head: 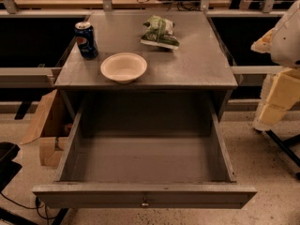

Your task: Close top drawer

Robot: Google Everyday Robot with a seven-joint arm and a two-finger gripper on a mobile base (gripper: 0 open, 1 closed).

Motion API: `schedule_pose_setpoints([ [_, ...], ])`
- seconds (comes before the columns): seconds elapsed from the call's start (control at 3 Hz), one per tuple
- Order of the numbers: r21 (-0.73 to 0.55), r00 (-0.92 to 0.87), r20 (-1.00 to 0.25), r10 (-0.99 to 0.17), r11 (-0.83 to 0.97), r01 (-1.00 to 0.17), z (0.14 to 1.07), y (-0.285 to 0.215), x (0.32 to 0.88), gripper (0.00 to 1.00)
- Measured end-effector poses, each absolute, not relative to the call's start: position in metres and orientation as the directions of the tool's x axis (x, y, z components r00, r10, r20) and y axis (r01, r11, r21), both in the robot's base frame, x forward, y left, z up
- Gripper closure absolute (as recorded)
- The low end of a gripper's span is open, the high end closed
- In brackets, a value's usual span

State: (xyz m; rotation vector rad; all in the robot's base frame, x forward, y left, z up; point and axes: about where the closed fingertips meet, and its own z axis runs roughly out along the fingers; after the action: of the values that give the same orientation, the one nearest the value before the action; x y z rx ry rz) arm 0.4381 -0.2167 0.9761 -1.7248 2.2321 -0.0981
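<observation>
The top drawer (145, 195) of the grey cabinet is pulled far out toward me, and its deep box is empty. Its flat front panel runs along the bottom of the camera view, with the small knob (145, 203) at its centre. The lower drawers are hidden beneath it. My arm enters at the right edge, white and pale yellow. My gripper (272, 108) hangs there, to the right of the cabinet and apart from the drawer, roughly level with the drawer's back end.
On the cabinet top (197, 64) stand a blue Pepsi can (86, 40), a white bowl (123, 67) and a green chip bag (160, 32). A cardboard box (44, 125) sits on the floor at the left. A black object (7, 161) is at the lower left. A dark strut (285, 148) crosses the floor at the right.
</observation>
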Motion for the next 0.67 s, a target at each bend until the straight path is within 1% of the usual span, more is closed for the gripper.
schedule_pose_setpoints([
  [0.33, -0.245, -0.222, -0.207, -0.953, 0.270, -0.931, 0.976, -0.217, 0.438, 0.00],
  [0.67, -0.203, -0.244, -0.201, -0.949, 0.284, -0.937, 0.944, -0.213, 0.430, 0.00],
])
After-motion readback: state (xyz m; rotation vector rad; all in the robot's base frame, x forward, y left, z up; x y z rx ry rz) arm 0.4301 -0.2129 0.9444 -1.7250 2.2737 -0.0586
